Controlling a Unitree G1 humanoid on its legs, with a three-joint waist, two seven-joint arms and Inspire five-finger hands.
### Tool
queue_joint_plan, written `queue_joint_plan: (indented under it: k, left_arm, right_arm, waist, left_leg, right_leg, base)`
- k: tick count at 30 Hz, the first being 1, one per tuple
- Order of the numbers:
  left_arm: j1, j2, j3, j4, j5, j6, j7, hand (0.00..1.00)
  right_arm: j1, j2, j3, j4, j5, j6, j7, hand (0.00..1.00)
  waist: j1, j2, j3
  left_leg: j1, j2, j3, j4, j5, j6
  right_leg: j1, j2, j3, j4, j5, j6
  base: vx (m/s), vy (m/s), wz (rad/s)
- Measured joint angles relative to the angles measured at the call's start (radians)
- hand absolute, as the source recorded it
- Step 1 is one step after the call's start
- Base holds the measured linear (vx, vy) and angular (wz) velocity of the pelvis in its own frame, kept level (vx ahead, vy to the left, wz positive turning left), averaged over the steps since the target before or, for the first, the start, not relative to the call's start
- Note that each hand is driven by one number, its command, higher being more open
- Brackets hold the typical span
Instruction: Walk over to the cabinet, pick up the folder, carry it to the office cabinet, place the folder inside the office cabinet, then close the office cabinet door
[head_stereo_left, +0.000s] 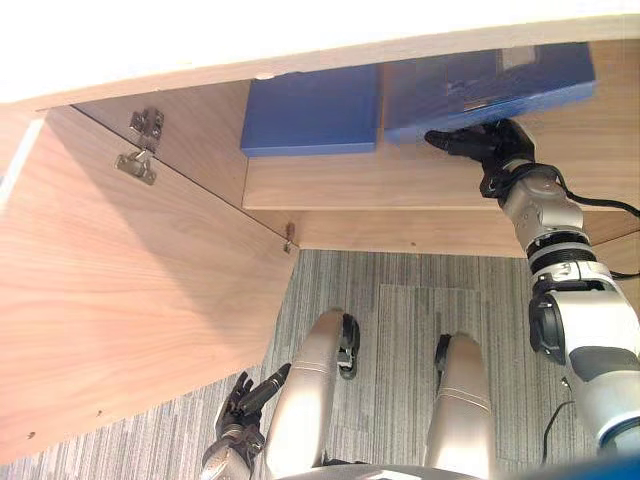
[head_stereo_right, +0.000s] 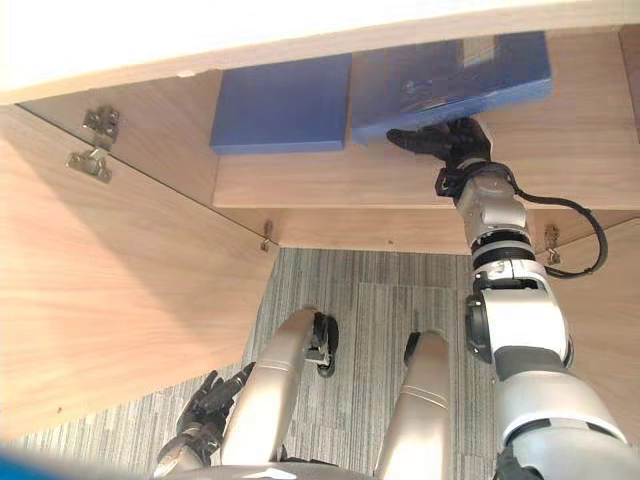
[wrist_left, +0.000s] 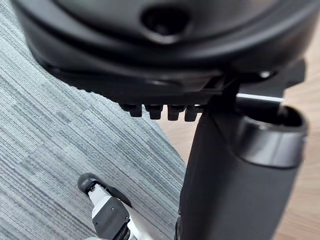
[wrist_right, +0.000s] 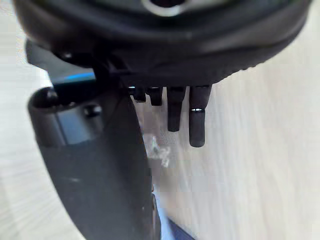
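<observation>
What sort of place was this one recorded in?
Probably an office: grey carpet tiles on the floor, a wood-laminate cabinet with its door open, and blue folders on its shelf.

Head stereo cams look down, share cabinet shelf (head_stereo_left: 400, 185); wrist cams close-up.

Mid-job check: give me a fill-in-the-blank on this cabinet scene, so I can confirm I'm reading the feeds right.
1. The light wooden shelf holds ___ flat blue folders, a left folder and a right folder.
2. The right hand is at the front edge of the ___ folder.
3. The wooden cabinet door with metal hinges stands ___.
4. The left hand hangs low over the grey striped ___.
Missing words: two; right; open; carpet.
</observation>
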Motion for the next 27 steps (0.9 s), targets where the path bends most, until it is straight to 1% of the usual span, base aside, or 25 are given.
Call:
queue_joint_plan:
  k: [5,7,10,11,13,15,16,17,19,22,24,27]
  left_arm:
    - [-0.007,-0.008,0.011,0.009,0.024,0.003,-0.01,1.0]
    - [-0.007,-0.008,0.014,0.01,0.036,0.003,-0.02,1.0]
    - [-0.023,-0.008,0.019,0.024,0.045,0.003,-0.026,1.0]
    - [-0.03,-0.008,0.022,0.032,0.045,0.003,-0.026,1.0]
    - [-0.037,-0.011,0.028,0.032,0.045,0.003,-0.026,1.0]
    - [-0.043,-0.014,0.032,0.036,0.045,0.002,-0.026,1.0]
    - [-0.043,-0.014,0.032,0.036,0.045,0.002,-0.026,1.0]
    - [-0.043,-0.014,0.032,0.037,0.045,0.002,-0.026,1.0]
    - [-0.042,-0.013,0.033,0.036,0.045,-0.004,-0.026,1.0]
    - [-0.035,-0.002,0.031,0.035,0.045,-0.021,-0.028,1.0]
    - [-0.033,0.005,0.031,0.036,0.045,-0.029,-0.029,1.0]
    - [-0.033,0.014,0.04,0.041,0.043,-0.032,-0.039,1.0]
  right_arm:
    - [0.028,0.002,0.0,0.019,0.002,-0.008,0.042,1.0]
    - [0.038,0.008,0.007,0.026,0.005,-0.009,0.055,1.0]
    - [0.054,0.012,0.022,0.034,0.005,-0.013,0.072,1.0]
    - [0.055,0.023,0.023,0.051,0.005,-0.016,0.075,1.0]
    - [0.055,0.032,0.027,0.054,0.004,-0.017,0.077,1.0]
    - [0.055,0.034,0.067,0.051,-0.01,-0.021,0.078,1.0]
    - [0.055,0.033,0.109,0.038,-0.04,-0.023,0.078,1.0]
    - [0.061,0.031,0.156,0.009,-0.111,-0.027,0.078,1.0]
    - [0.107,0.024,0.24,-0.085,-0.387,-0.06,0.088,1.0]
    - [0.169,0.044,0.321,-0.164,-0.649,-0.118,0.073,1.0]
    - [0.181,0.044,0.349,-0.177,-0.696,-0.129,0.074,1.0]
    - [0.182,0.033,0.376,-0.173,-0.694,-0.13,0.111,1.0]
  waist:
    - [0.0,0.0,-0.013]
    - [0.001,-0.005,-0.03]
    - [0.001,-0.008,-0.034]
    - [0.0,-0.015,-0.04]
    - [0.0,-0.018,-0.042]
    - [-0.002,-0.019,-0.042]
    - [-0.003,-0.023,-0.043]
    - [-0.004,-0.027,-0.044]
    - [-0.003,-0.036,-0.046]
    - [-0.002,-0.062,-0.058]
    - [-0.002,-0.076,-0.058]
    - [-0.002,-0.096,-0.057]
  left_leg:
    - [0.035,0.004,0.002,-0.029,0.0,0.0]
    - [0.04,0.005,0.004,-0.042,0.001,0.0]
    - [0.067,0.012,0.007,-0.061,0.001,0.0]
    - [0.076,0.013,0.01,-0.071,0.001,0.0]
    - [0.08,0.017,0.01,-0.077,0.001,0.0]
    - [0.09,0.02,0.01,-0.083,0.001,0.0]
    - [0.094,0.022,0.011,-0.089,0.001,0.0]
    - [0.098,0.026,0.013,-0.093,0.001,0.0]
    - [0.107,0.034,0.018,-0.106,0.001,0.0]
    - [0.118,0.039,0.028,-0.142,0.009,-0.003]
    - [0.125,0.039,0.031,-0.151,0.011,-0.003]
    - [0.141,0.035,0.034,-0.17,0.014,-0.001]
  right_leg:
    - [0.035,0.002,-0.007,-0.032,0.001,0.001]
    - [0.036,0.003,-0.007,-0.043,0.002,0.0]
    - [0.063,0.008,-0.01,-0.065,0.004,-0.001]
    - [0.07,0.008,-0.01,-0.074,0.005,-0.001]
    - [0.075,0.011,-0.012,-0.082,0.007,0.0]
    - [0.088,0.013,-0.015,-0.094,0.009,0.001]
    - [0.09,0.015,-0.015,-0.1,0.011,0.001]
    - [0.092,0.018,-0.015,-0.107,0.014,0.002]
    - [0.1,0.026,-0.014,-0.125,0.022,-0.002]
    - [0.106,0.031,-0.011,-0.164,0.041,-0.007]
    - [0.115,0.03,-0.011,-0.177,0.046,-0.007]
    - [0.133,0.023,-0.014,-0.202,0.054,-0.005]
  base:
    - [0.05,-0.002,-0.02]
    - [0.07,-0.005,-0.06]
    - [0.07,-0.005,-0.05]
    - [0.04,-0.005,-0.04]
    - [0.04,-0.005,-0.04]
    - [0.04,0.002,-0.03]
    - [0.04,0.01,-0.07]
    - [0.04,0.012,-0.12]
    - [0.02,0.008,-0.12]
    - [0.04,0.014,-0.11]
    - [0.04,0.022,-0.03]
    - [0.01,0.009,0.0]
